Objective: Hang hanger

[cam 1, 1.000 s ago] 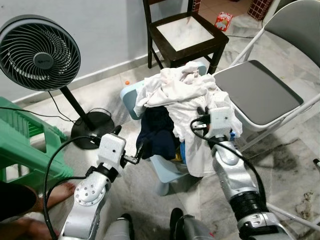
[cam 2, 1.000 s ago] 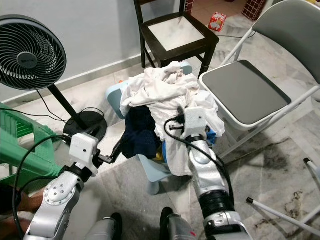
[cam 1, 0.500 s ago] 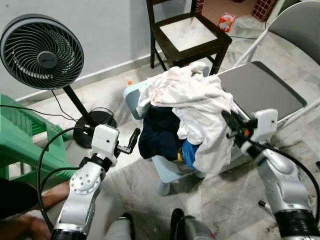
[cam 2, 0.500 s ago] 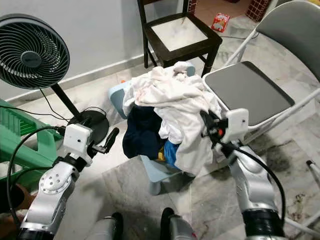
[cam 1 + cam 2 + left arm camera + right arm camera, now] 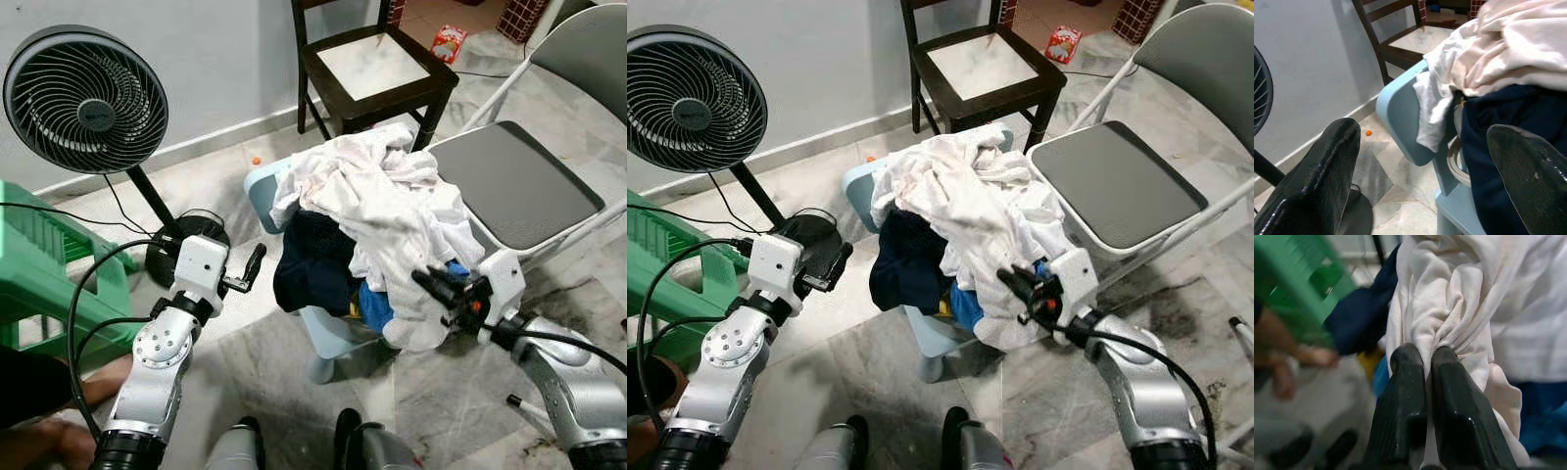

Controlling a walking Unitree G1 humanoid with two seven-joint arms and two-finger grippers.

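At pile (image 5: 377, 211) on blue chair (image 5: 263, 191): right gripper (image 5: 1425, 357) clenched on white cloth (image 5: 1449, 308), left gripper (image 5: 1420, 161) spread, empty, nearby. Hanger not visible; hanging not begun, probably early.

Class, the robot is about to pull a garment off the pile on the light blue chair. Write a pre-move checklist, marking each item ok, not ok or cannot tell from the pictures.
1. Right tool shut on the white cloth: ok, a fold is pinched between its fingers.
2. Only one garment gripped: cannot tell; the fold merges into the pile.
3. Left tool free to help: ok, open, beside the light blue chair, holding nothing.
4. Dark navy garment clear of the pull: cannot tell; it lies under the white cloth.
5. A hanger to put the garment on: cannot tell.
6. Folding chair clear of the right arm: not ok, it stands close beside it.
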